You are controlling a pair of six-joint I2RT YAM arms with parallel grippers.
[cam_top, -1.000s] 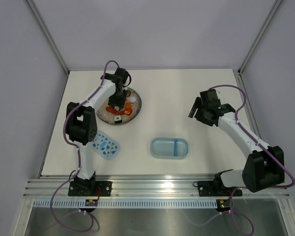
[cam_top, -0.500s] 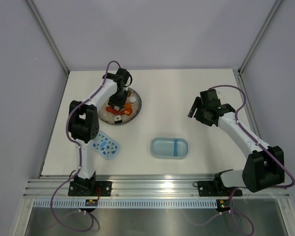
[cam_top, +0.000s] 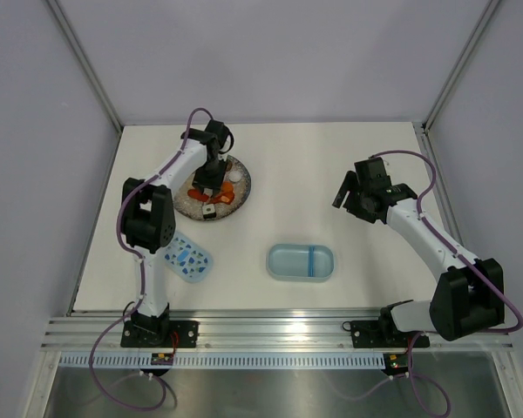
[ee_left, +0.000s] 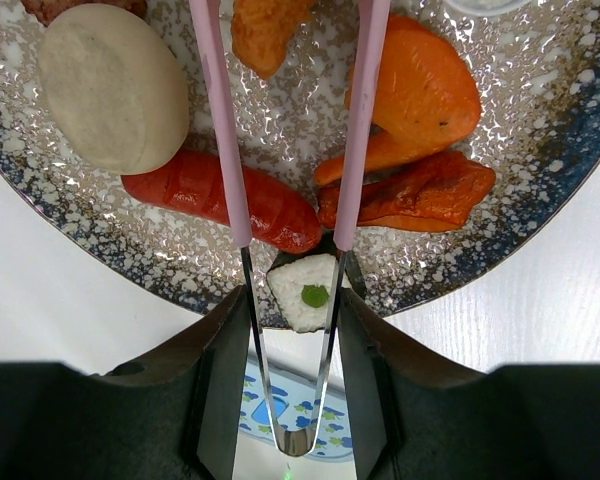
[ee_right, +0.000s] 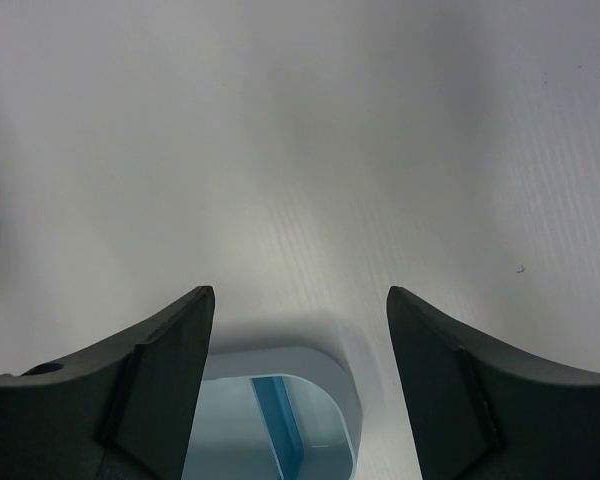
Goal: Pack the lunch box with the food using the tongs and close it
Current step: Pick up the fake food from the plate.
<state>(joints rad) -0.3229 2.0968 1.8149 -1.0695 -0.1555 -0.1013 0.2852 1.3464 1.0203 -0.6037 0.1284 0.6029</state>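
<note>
My left gripper [ee_left: 292, 312] is shut on the pink tongs [ee_left: 222, 130], whose two arms reach out over the food on the grey speckled plate [ee_left: 540, 130]. The tongs' tips are cut off at the top of the left wrist view. Under them lie a red sausage [ee_left: 220, 195], orange pieces [ee_left: 420, 90], a white oval piece [ee_left: 110, 85] and a white rice piece with a green dot [ee_left: 305, 290]. In the top view the left gripper [cam_top: 210, 180] hangs over the plate [cam_top: 244, 187]. The lunch box [cam_top: 301, 261] stands open, and nothing shows inside it. My right gripper [cam_top: 347, 193] is open, up and right of the lunch box [ee_right: 280, 410].
The flecked blue lid [cam_top: 188, 258] lies on the table at the near left, beside the left arm's base. White table stretches between the plate and the lunch box. Walls close in the table on three sides.
The left arm's elbow has shifted slightly. Both grippers and the food stay where they were.
</note>
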